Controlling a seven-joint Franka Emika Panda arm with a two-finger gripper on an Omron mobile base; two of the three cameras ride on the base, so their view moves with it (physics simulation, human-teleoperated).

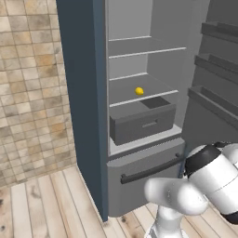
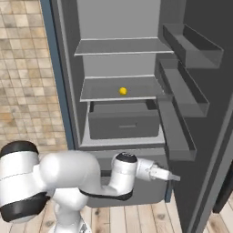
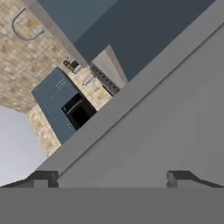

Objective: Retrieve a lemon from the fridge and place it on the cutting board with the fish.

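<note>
The fridge (image 1: 139,153) stands open, tall and grey in a navy-blue frame, with pale grey inner shelves, a grey drawer (image 1: 142,123) and a dark bar handle across its lower front. Its open door (image 2: 200,91) carries grey bins. The gripper (image 2: 172,177) sits low by the door's inner face, released, jaws wide apart, grasping nothing. The lemon (image 1: 139,91), small, round and bright yellow, lies mid-shelf above the drawer.

My arm (image 2: 68,182): white with dark joints, bent low, forearm reaching forward and level. My pincer (image 2: 170,176): empty, jaws spread wide, its two dark fingertips (image 3: 43,178) standing well apart.
</note>
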